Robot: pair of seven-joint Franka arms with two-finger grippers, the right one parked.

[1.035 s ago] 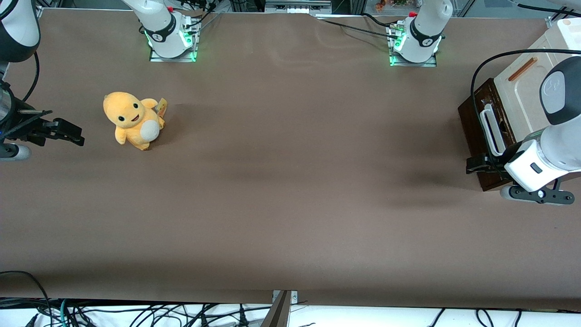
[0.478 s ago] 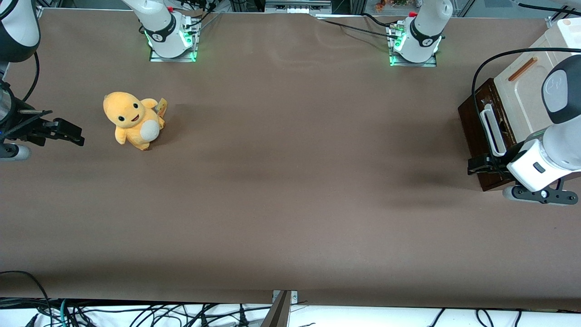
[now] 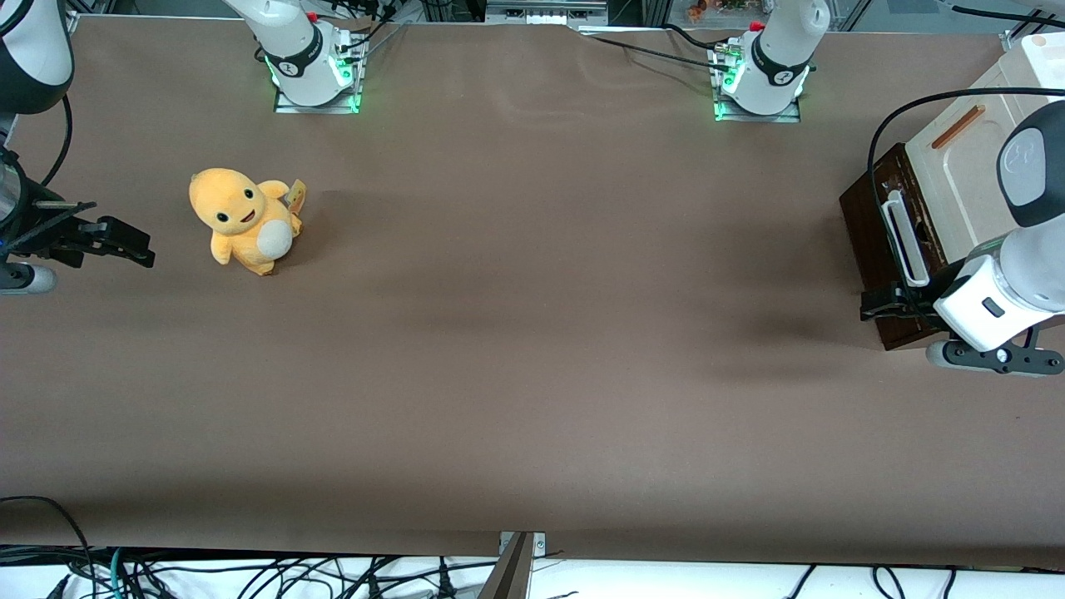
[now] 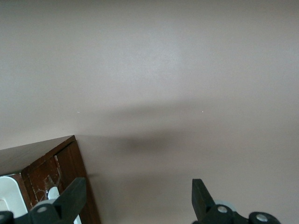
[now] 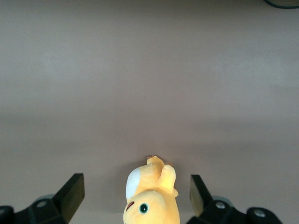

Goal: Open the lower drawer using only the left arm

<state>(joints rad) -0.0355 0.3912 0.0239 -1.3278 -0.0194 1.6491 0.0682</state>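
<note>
Table [image 3: 532, 349]: brown, wide. Left arm [image 3: 1027, 241] at working end, reaching over cabinet [image 3: 957, 179]. Lower drawer [image 3: 878, 241]: dark front facing table middle, appears closed. White handle [image 3: 901, 237] on front. Gripper [image 3: 884, 301] at handle's near end, at drawer corner [image 4: 46, 161]; fingers [image 4: 70, 198] spread wide, holding nothing. Yellow plush [image 3: 243, 220] toward parked end, well apart.

Brown desk [image 3: 532, 333] surface carries one yellow-orange plush toy [image 3: 244, 220], upright, white belly patch, toward the parked arm's end. Cream panel [image 3: 957, 179] with orange-brown strip handle [image 3: 958, 126] sits at the working arm's end. Loose black cables [image 3: 250, 574] lie below the desk's near edge.
</note>
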